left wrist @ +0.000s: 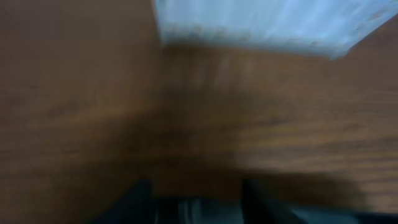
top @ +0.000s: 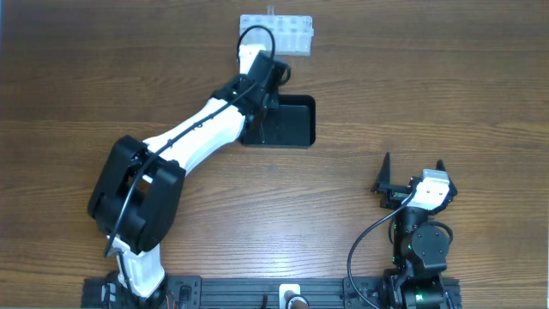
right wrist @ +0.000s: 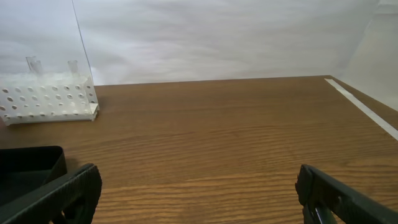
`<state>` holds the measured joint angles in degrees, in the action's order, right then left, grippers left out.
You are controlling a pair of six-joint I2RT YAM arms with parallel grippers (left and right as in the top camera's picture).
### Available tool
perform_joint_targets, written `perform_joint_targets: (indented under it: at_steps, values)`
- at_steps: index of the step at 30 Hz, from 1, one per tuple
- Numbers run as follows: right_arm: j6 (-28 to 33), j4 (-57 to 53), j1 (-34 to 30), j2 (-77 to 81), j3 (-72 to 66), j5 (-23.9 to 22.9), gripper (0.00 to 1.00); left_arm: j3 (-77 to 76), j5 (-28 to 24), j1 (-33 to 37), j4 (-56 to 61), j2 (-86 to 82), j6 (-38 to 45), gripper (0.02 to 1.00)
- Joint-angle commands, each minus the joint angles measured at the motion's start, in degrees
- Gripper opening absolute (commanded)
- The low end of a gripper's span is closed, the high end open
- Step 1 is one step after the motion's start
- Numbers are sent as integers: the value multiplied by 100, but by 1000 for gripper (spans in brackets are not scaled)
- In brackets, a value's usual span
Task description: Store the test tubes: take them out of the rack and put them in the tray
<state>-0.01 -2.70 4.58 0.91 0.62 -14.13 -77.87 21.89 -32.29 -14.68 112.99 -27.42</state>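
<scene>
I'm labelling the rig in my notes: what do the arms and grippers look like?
The left arm has white links, bulky black joint housings and a black cable running along it. The right arm is mostly black with a white wrist block and a looping black cable; the right gripper has black pointed fingers.

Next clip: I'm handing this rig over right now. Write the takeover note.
Left gripper: over the left part of the tray, in front of the rack; whether it is open or shut cannot be told.
Right gripper: open, empty, near its own base.
Rack: at the far edge, with tubes standing in it.
Tray: just in front of the rack, no tube visible in its uncovered part.
Done: nothing visible.
Left: move the tubes to the tray.
</scene>
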Motion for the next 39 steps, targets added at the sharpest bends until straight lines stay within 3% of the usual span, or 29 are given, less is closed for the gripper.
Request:
perform_joint_targets:
  at_steps: [1,5,8,16,19,25,39]
  values:
    - [-11,-7,0,-52,-35,-72,991,-824,328,111,385,-498,944,606]
    - [-11,-7,0,-52,-35,-72,991,-1143,240,315,669,-468,1338,654]
    - [-11,-7,0,-52,-33,-72,993,-1154,-116,542,1014,-372,1598,680]
    - [-11,-7,0,-52,-33,-72,991,-1180,-1941,1182,1961,352,2446,755]
    - [-11,-4,0,-52,-35,-72,993,-1303,-2347,1325,2179,686,2577,770]
    - [-11,-4,0,-52,-33,-72,991,-1825,-2662,1447,2223,1318,2597,770]
    - [-11,-7,0,-52,-33,-74,993,-2240,-2747,1447,2594,2028,2592,776]
